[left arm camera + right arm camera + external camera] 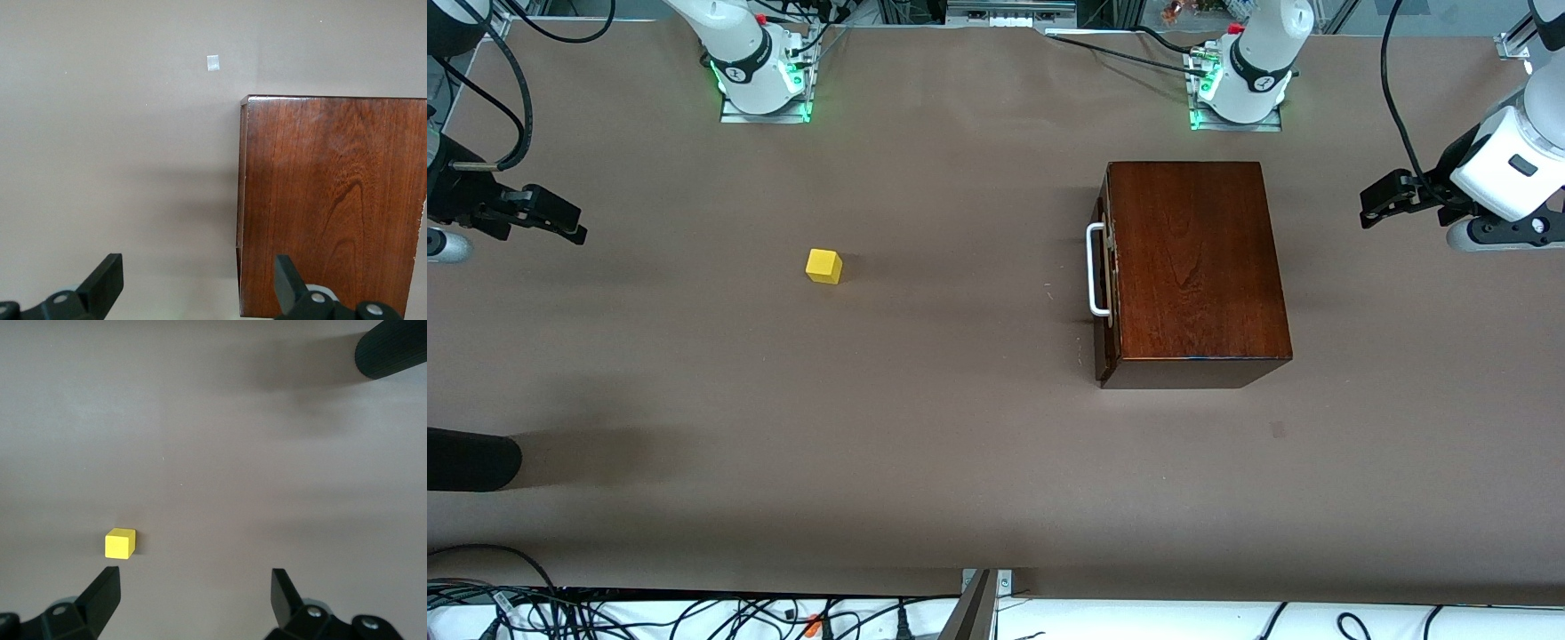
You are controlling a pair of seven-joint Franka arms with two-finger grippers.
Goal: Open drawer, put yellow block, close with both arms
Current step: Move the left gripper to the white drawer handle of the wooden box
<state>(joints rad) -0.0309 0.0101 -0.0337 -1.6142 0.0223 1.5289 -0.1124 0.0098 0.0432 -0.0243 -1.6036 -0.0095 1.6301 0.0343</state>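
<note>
Left gripper (197, 287) wide, empty, over bare table beside glossy dark mahogany box (1193, 267); right gripper (193, 600) wide, empty, near small yellow cube (823, 266) | drawer's white U-shaped handle (1096, 270) shut, untouched | step: opening not begun; next: grasp handle, pull

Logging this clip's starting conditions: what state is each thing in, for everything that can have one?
drawer: fully shut in its wooden box, handle free.
yellow block: resting on the table, untouched, toward the right arm's end.
left claw: open, empty, over the table beside the box.
right claw: open, empty, over the table beside the block.
</note>
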